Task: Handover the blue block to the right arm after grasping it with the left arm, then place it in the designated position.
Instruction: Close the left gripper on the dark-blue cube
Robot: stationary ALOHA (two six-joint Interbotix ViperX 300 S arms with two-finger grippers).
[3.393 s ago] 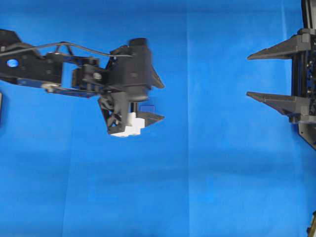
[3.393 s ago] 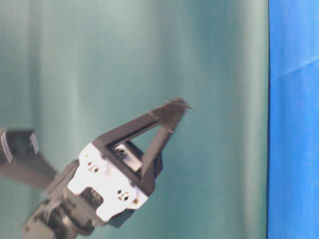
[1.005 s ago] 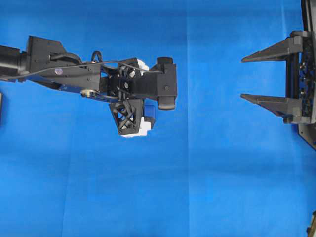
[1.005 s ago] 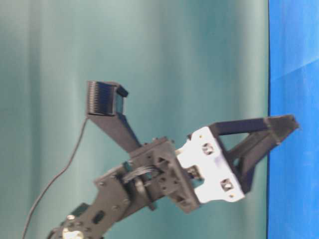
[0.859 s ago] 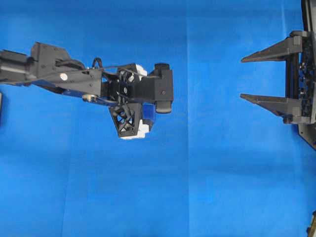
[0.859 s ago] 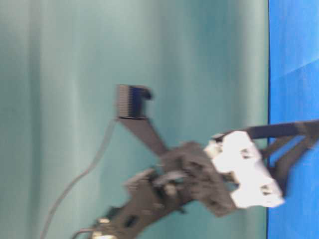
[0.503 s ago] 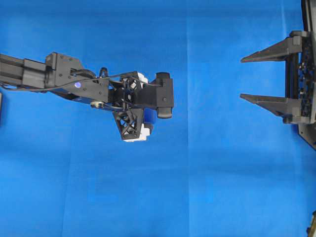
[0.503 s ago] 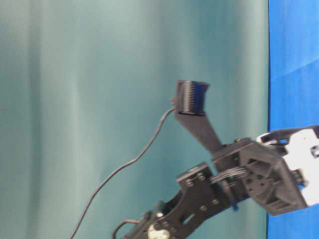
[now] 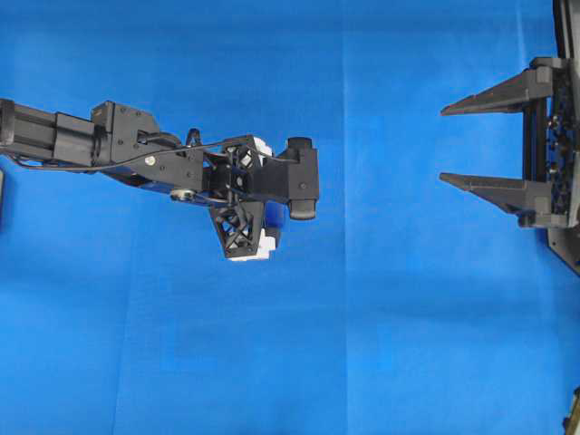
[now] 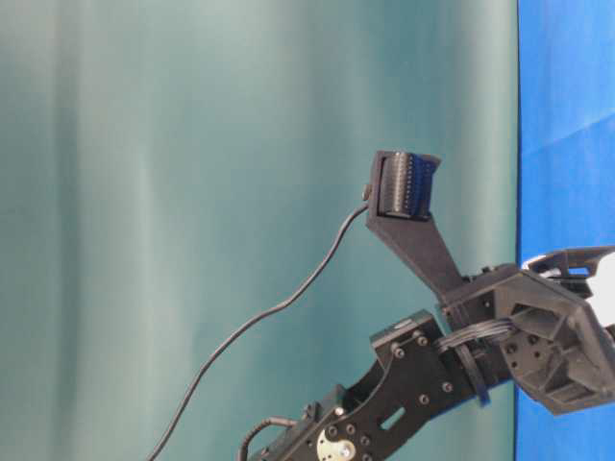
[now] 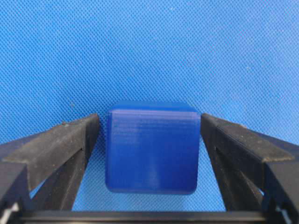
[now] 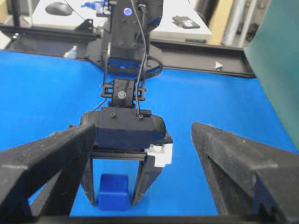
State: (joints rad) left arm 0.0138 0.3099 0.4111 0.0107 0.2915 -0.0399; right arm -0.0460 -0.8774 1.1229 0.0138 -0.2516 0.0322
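Closure of the wide-open left gripper [image 11: 152, 154] is advised squarely around the blue block [image 11: 153, 147], seemingly untouched between its fingers.

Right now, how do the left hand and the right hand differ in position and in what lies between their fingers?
The left hand is lowered over the blue cloth near the middle; the right hand waits at the cloth's right edge. The left hand has the blue block between its fingers with small gaps on both sides; the right hand has nothing between its fingers. Both hands are open.
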